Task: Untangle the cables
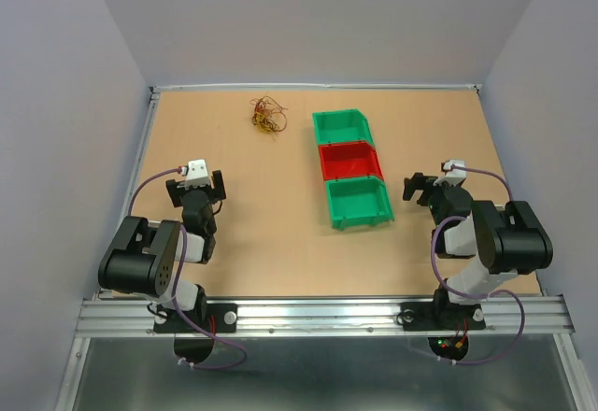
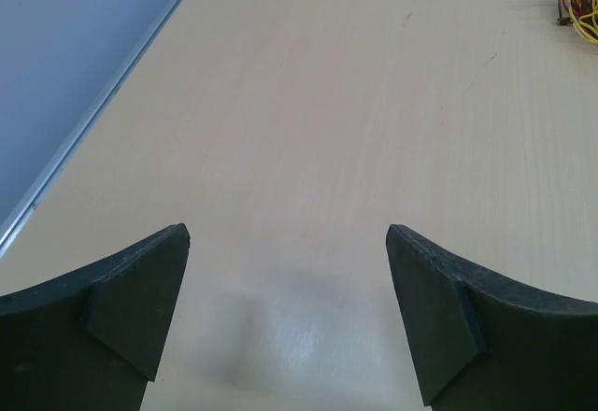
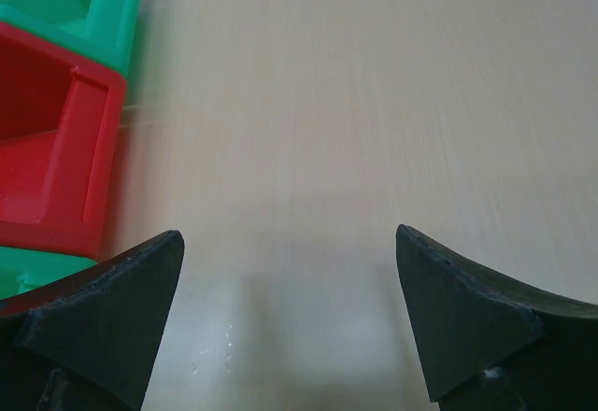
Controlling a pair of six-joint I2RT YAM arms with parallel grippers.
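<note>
The cables [image 1: 266, 115] are one small tangled clump of red-brown, yellow and dark thin strands at the far middle-left of the table. A bit of the clump shows at the top right edge of the left wrist view [image 2: 581, 2]. My left gripper [image 1: 197, 184] is open and empty, well short of the clump; in the left wrist view the gripper [image 2: 288, 239] has bare table between its fingertips. My right gripper [image 1: 422, 188] is open and empty, right of the bins; in its wrist view the gripper [image 3: 290, 238] holds nothing.
A row of three bins stands mid-table: a green bin [image 1: 342, 127] farthest, a red bin [image 1: 348, 161] in the middle, a green bin [image 1: 359, 201] nearest. The red bin [image 3: 47, 149] and a green one [image 3: 93, 5] show left in the right wrist view. Grey walls enclose the table.
</note>
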